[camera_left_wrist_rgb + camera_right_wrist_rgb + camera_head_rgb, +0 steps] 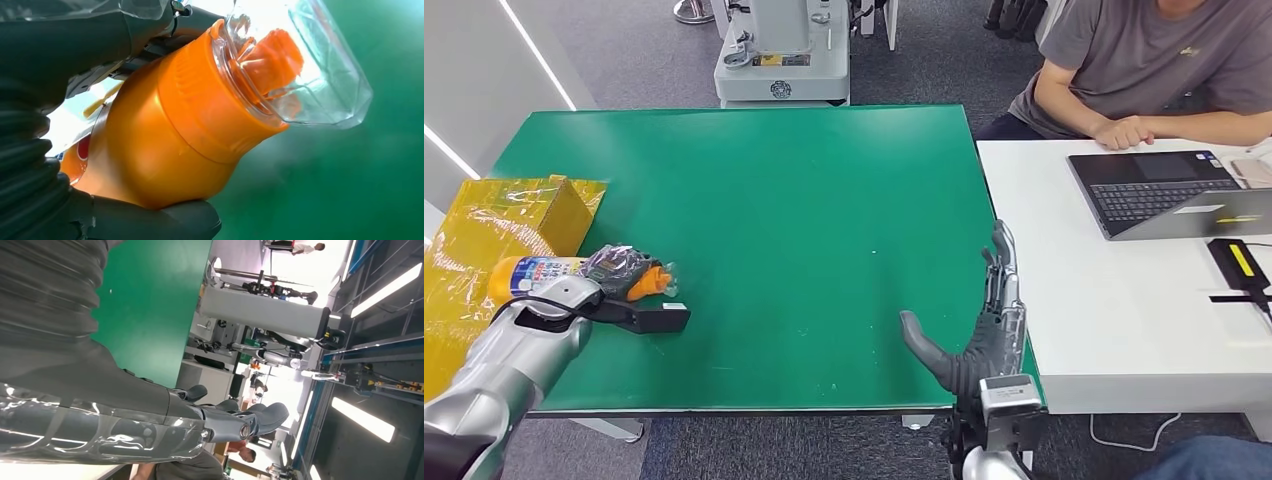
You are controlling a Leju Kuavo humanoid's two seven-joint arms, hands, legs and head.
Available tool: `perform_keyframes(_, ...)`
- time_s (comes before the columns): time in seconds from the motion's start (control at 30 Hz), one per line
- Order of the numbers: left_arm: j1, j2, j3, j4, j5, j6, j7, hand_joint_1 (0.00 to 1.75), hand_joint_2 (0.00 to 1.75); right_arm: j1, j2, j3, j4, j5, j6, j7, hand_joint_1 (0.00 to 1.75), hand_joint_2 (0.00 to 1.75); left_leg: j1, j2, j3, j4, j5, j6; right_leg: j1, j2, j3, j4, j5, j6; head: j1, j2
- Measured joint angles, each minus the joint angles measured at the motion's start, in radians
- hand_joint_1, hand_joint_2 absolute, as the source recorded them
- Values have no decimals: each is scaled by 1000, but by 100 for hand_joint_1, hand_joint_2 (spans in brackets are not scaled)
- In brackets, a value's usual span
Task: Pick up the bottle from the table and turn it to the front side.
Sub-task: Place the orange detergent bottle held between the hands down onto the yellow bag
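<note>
Gripping: left hand (619, 272) is holding the bottle (539, 272) at the table's left edge, fingers wrapping its orange body just behind the cap.
Bottle: it is lying on its side in the hand, clear cap (305, 65) pointing toward the table's middle, labelled body reaching over the yellow box (514, 215); whether it is touching the table cannot be told.
Wrist close-up: a dark thumb (165, 217) is pressing under the orange shoulder, darker fingers (90, 30) curling over the other side; an orange spout is showing inside the clear cap.
Right hand: right hand (984, 325) is hovering at the near right edge of the green table (774, 200), holding nothing, fingers stretching forward and thumb sticking out to the left.
White desk: it is standing just right of the table, carrying an open laptop (1164, 190).
Far side: a person (1144, 70) in a grey shirt is sitting at the desk; a grey machine base (781, 60) is standing beyond the table.
</note>
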Motion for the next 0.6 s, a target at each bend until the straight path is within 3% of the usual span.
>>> perform_keyframes(0.07,-7,0,-13,2,-14,2,3,175,175,0,0,0,0,-5,-6,-5,0,175,0,0,0,0,0,0,0,0,0,0,0,0,0,0)
perform_keyframes(0.1,-11,-1,-18,3,-18,3,5,165,175,0,0,0,0,-7,-8,-7,0,175,0,0,0,0,0,0,0,0,0,0,0,0,0,0)
perform_keyframes(0.2,-21,-4,-24,7,-27,3,15,34,175,0,0,0,0,-13,-13,-9,0,175,0,0,0,0,0,0,0,0,0,0,0,0,0,0)
perform_keyframes(0.23,-25,-6,-25,8,-28,4,19,0,175,0,0,0,0,-14,-16,-10,0,175,0,0,0,0,0,0,0,0,0,0,0,0,0,0)
perform_keyframes(0.6,-46,-19,-25,23,-34,-31,39,0,175,0,0,0,0,-20,-30,-14,0,175,0,0,0,0,0,0,0,0,0,0,0,0,0,0)
